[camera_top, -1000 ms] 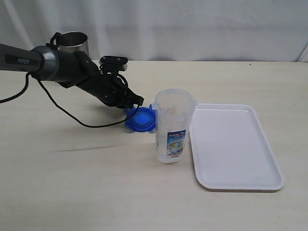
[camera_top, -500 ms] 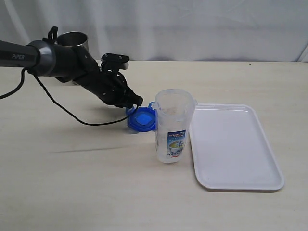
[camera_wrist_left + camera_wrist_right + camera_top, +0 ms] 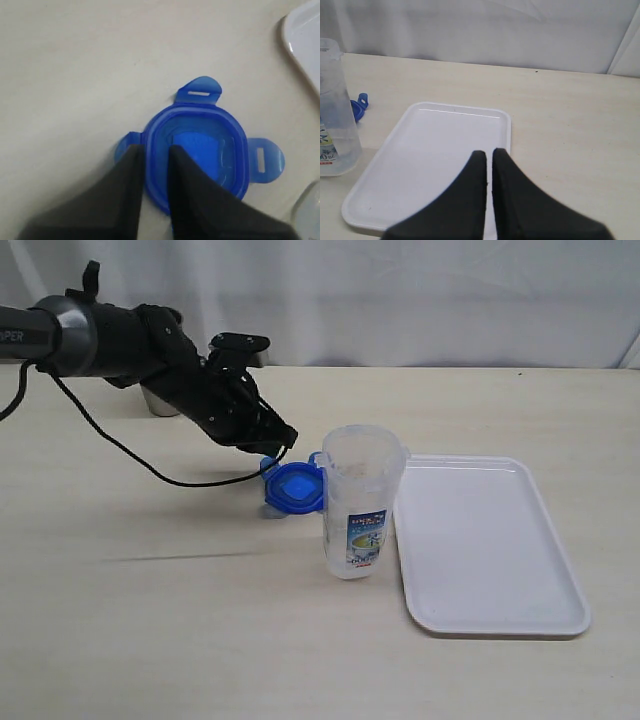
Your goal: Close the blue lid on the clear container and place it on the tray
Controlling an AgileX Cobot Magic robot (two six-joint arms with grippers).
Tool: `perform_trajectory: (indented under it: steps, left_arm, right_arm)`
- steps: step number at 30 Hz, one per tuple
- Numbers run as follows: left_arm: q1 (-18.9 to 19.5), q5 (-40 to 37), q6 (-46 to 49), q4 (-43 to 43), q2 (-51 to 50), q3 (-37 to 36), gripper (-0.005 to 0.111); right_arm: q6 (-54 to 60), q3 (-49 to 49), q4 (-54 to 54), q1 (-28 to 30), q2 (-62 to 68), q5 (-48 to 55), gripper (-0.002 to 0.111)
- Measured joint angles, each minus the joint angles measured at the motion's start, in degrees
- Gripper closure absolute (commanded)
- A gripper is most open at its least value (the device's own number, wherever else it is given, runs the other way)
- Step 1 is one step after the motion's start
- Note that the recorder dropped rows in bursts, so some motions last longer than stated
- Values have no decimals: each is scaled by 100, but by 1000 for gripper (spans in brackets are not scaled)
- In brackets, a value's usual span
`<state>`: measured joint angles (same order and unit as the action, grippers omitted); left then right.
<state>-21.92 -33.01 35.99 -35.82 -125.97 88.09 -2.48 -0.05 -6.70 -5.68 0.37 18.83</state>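
Note:
The blue lid (image 3: 295, 487) lies on the table, close to the left side of the clear container (image 3: 362, 505), which stands upright and open. My left gripper (image 3: 272, 455) is above the lid and holds nothing: in the left wrist view the two black fingers straddle the edge of the blue lid (image 3: 200, 145), with the gripper (image 3: 156, 150) not touching it. The white tray (image 3: 485, 540) lies right of the container. My right gripper (image 3: 488, 154) is shut and holds nothing, above the tray (image 3: 435, 150); the exterior view does not show it.
A steel cup (image 3: 160, 405) stands at the back left, mostly hidden behind my left arm. A black cable (image 3: 150, 470) trails from that arm over the table. The right wrist view shows the container (image 3: 332, 115) and one lid flap (image 3: 359, 107) left of the tray.
My left arm has risen and swung back, now covering the steel cup. The lid has stayed on the table, next to the container. The right gripper has not moved.

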Motion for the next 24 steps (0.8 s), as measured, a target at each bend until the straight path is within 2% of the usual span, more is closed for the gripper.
perform_trajectory:
  steps: [2,4,12,24]
  left_arm:
    - [0,-33,-174,25,-51,0,55]
    - [63,-45,-376,51,-45,0,52]
    - [161,-34,-567,95,-45,0,57]
    - [136,28,-446,95,-83,0,57]
  right_arm:
    - [0,0,0,0,0,0,104]
    - [0,0,0,0,0,0,104]
    - [0,0,0,0,0,0,104]
    - [0,0,0,0,0,0,104]
